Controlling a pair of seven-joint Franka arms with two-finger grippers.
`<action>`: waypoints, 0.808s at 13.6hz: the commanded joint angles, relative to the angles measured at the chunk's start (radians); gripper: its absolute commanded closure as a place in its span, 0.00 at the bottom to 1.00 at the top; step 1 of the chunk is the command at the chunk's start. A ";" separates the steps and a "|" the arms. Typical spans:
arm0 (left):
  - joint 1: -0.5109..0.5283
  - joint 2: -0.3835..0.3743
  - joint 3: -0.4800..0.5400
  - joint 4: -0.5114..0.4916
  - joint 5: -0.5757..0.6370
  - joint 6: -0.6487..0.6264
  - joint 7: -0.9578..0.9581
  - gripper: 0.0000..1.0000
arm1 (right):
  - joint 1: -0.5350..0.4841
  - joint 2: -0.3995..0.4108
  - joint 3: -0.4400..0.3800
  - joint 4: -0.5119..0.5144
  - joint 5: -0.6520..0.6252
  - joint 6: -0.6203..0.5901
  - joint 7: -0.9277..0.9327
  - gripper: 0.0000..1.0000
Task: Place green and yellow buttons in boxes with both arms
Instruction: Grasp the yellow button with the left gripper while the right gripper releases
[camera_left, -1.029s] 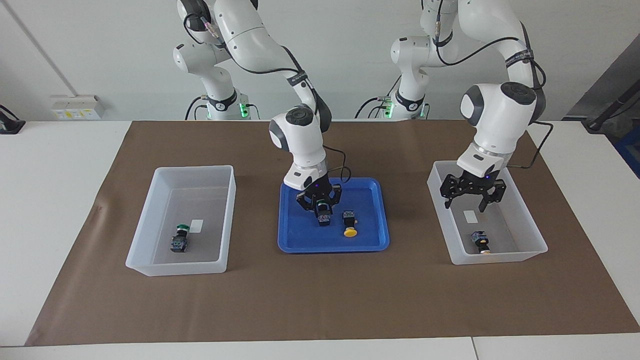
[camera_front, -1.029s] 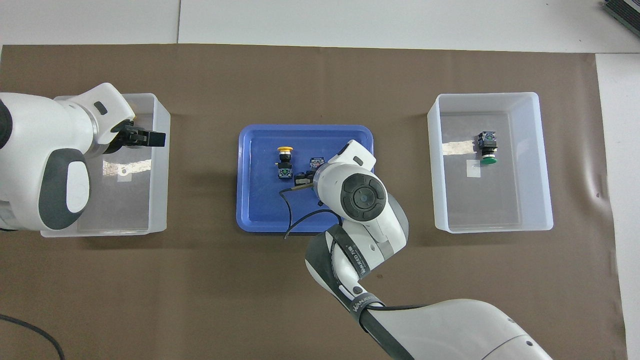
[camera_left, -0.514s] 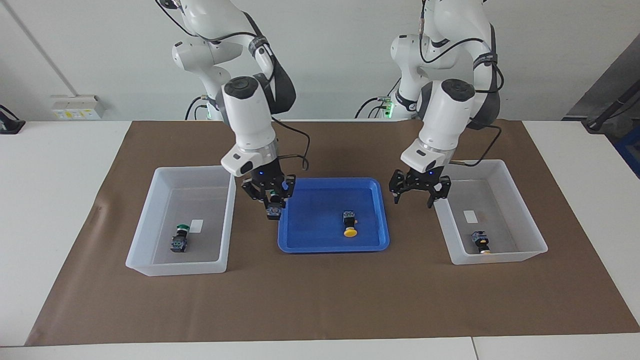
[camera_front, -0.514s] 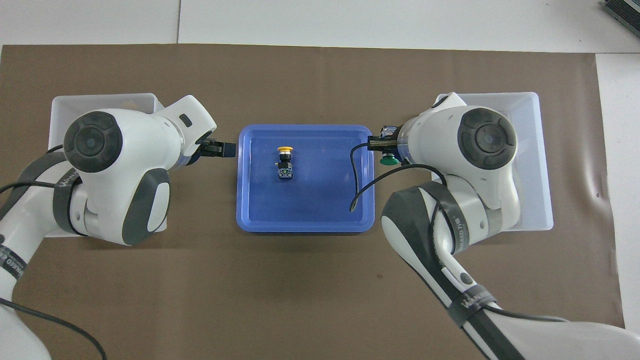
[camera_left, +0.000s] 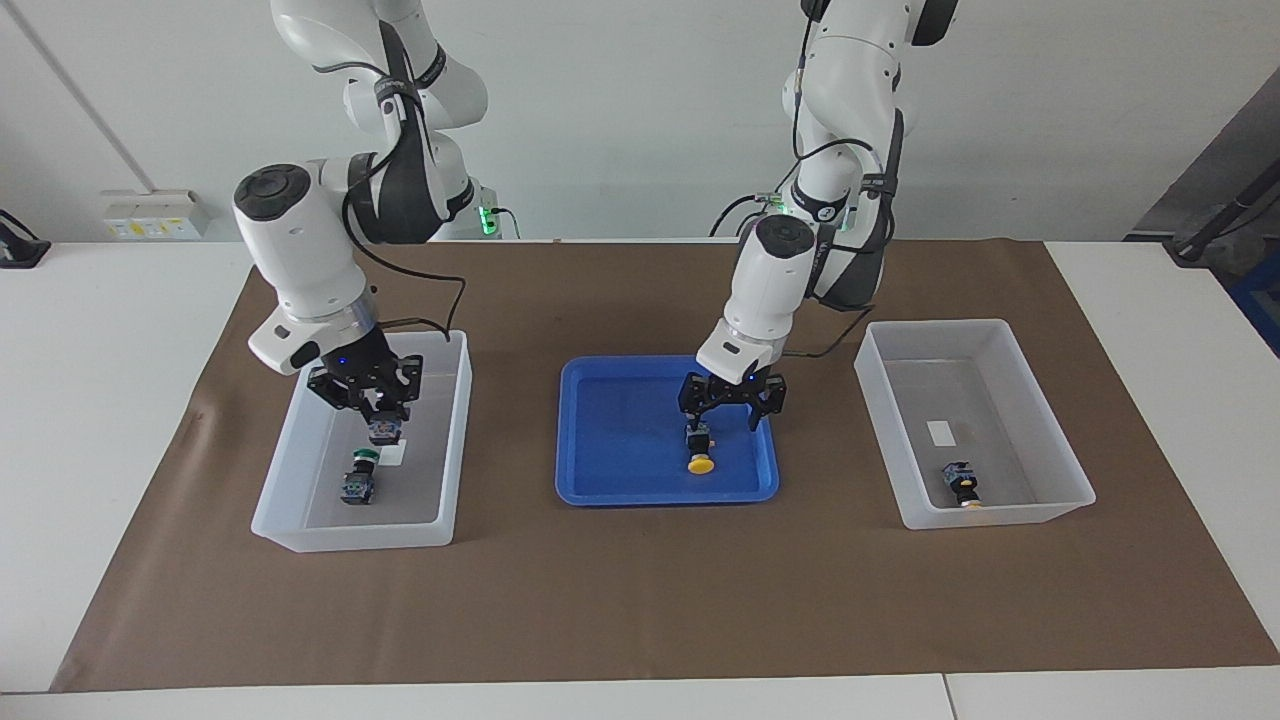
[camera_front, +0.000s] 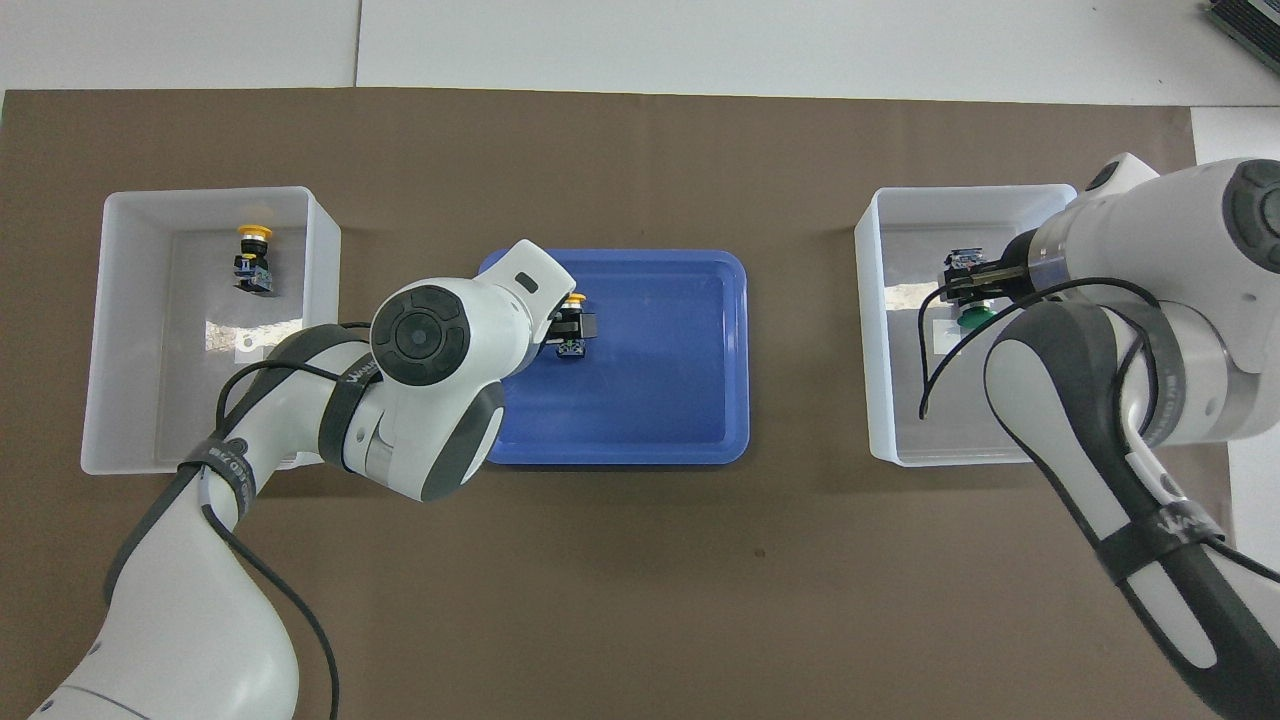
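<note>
We're on the last pair. Our right gripper (camera_left: 375, 415) is clamped on a green-capped black push-button (camera_left: 384, 430) over the translucent white bin (camera_left: 455, 440) that already holds a green-capped switch (camera_left: 358, 478). Our left gripper (camera_left: 727, 405) hangs spread over the yellow mushroom-cap button (camera_left: 699, 447) in the shallow blue tray (camera_left: 610, 490); contact probably not made. The other bin (camera_left: 1040, 510), toward the left arm's end from the tray, holds one yellow button (camera_left: 962, 484). Next: right lets go, left drops and pinches.

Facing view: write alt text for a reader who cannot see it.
The right pincer holds a green-capped push-button switch over a translucent white plastic bin containing another. The left pincer hangs open over a yellow mushroom-capped switch in the shallow blue tray.
</note>
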 joint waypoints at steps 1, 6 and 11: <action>-0.035 0.045 0.018 0.023 -0.001 0.070 -0.054 0.00 | -0.040 -0.056 0.015 -0.119 0.007 0.017 -0.062 1.00; -0.040 0.063 0.017 0.014 0.002 0.085 -0.057 0.25 | -0.039 -0.044 0.015 -0.222 0.087 0.135 -0.062 1.00; -0.041 0.062 0.021 0.014 0.003 0.059 -0.057 0.97 | -0.026 -0.039 0.016 -0.279 0.127 0.191 -0.057 0.87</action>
